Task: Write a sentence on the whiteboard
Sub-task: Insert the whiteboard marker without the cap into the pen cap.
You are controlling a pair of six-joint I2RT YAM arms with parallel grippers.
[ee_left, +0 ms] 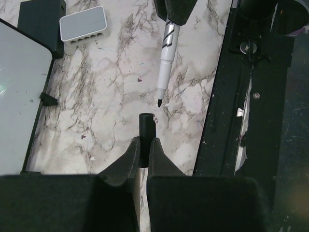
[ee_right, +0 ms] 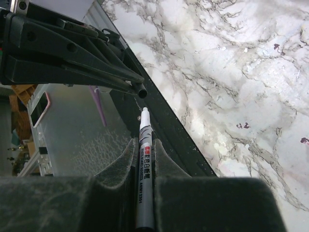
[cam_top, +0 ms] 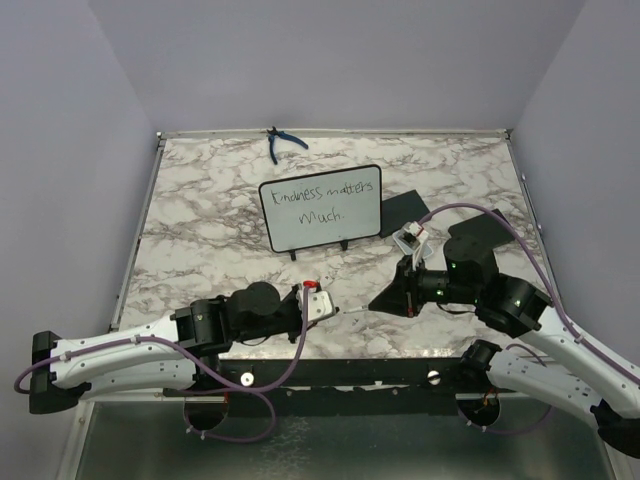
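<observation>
The whiteboard stands upright on its small black feet at the middle of the marble table, and its edge shows in the left wrist view. The sentence runs across it in two lines of thin black handwriting. My left gripper is shut on a black marker cap. Facing it, my right gripper is shut on the grey marker. The marker's bare tip points at the cap across a small gap, in front of the board.
Blue pliers lie at the table's back edge. Two flat black pads lie right of the board, with a pale grey block beside them. A black rail borders the near edge.
</observation>
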